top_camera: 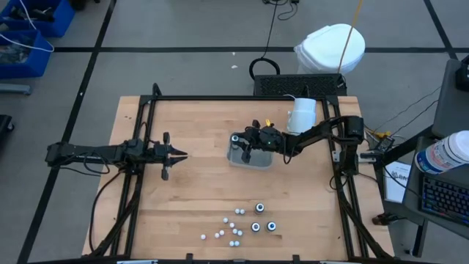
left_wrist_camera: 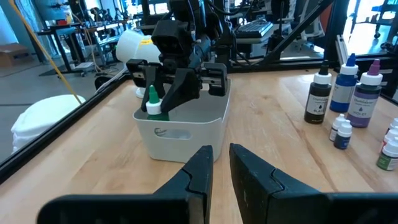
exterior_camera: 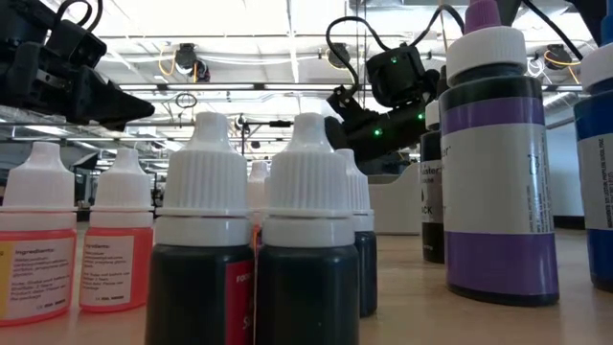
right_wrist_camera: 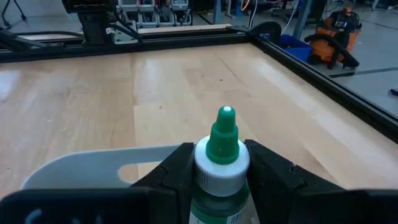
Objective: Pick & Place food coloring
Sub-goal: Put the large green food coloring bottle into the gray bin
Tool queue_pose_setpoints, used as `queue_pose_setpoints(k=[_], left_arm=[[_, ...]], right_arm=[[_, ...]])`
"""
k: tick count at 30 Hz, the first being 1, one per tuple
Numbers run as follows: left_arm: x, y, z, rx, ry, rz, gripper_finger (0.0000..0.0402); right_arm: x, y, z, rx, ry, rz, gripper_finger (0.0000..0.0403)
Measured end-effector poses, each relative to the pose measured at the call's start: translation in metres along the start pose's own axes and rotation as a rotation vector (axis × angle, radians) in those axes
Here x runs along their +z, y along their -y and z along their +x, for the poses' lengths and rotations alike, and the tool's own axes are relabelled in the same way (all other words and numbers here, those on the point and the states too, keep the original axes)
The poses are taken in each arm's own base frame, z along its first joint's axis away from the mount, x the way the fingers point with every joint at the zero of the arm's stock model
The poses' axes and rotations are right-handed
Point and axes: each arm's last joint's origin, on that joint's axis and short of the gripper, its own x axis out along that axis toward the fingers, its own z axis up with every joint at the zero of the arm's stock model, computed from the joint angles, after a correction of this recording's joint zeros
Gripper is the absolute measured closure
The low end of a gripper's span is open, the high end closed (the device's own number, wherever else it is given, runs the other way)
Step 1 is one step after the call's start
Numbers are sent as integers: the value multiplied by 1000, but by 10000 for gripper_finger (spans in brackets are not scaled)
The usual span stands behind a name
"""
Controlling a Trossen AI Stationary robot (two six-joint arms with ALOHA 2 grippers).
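Right gripper (right_wrist_camera: 217, 171) clamped on green-capped dark food coloring bottle (right_wrist_camera: 222, 155) — upright, just inside grey rectangular plastic tray (left_wrist_camera: 180, 130). Left gripper (top_camera: 179, 155) well clear of tray — fingers nearly together, empty.

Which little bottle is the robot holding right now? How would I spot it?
Find the grey tray near the middle of the wooden table. The right gripper holds the green-tipped bottle upright over the tray's left end. The other bottles stand loose near the table's front edge.
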Motion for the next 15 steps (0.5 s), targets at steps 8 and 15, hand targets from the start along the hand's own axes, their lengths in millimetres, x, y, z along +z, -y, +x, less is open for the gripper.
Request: queue_pose_setpoints(k=[8, 15], left_arm=[[0, 0, 0, 0, 0, 0, 339], [0, 0, 0, 0, -1, -1, 339]], right_arm=[[1, 0, 0, 1, 20, 1, 265], [2, 0, 0, 1, 26, 2, 245]])
